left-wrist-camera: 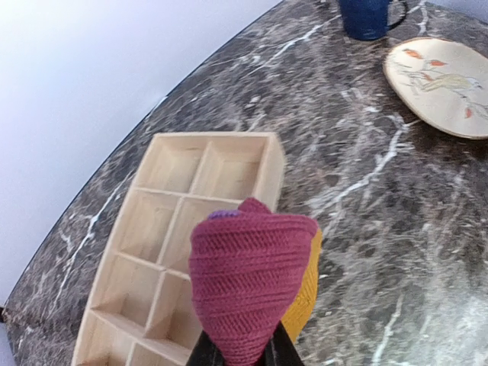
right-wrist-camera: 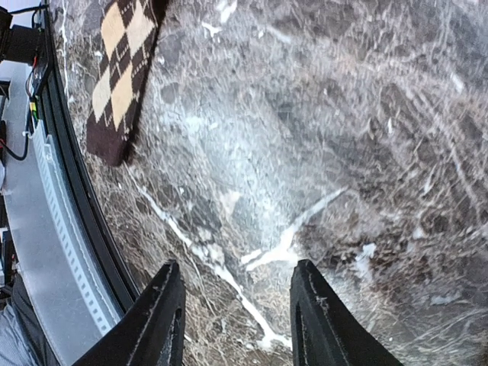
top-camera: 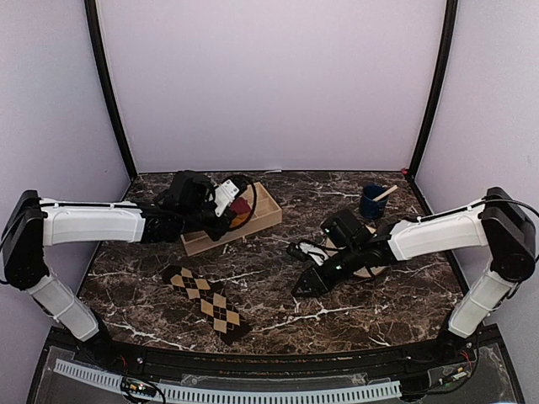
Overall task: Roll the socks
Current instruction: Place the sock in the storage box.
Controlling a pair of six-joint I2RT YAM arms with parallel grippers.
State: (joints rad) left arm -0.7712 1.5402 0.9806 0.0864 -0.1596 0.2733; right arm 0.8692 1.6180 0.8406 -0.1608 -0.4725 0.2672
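Dark marble, veined with white, covered the table. From the left edge the left arm reached toward the far middle, where the left gripper was clamped on a rolled sock, magenta outside with yellow showing behind. The bundle hung above the nearer compartments of a pale wooden tray, whose visible compartments held nothing.

Nearer the front edge, left of centre, an argyle sock in brown and tan diamonds lay flat and unrolled. Its long axis ran diagonally, from the far left down to the near right. From above it was hard to tell whether this was one sock or a pair laid together.

Right of centre, the right gripper hovered low over bare marble, its jaws spread apart and holding nothing. In its wrist view the argyle sock sat ahead and off to the left of the fingers, not between them. The free right claw looked well placed for the sock's near end, and would have to travel left toward the front edge.

Under the right arm lay a painted plate. A blue cup stood toward the far right corner.
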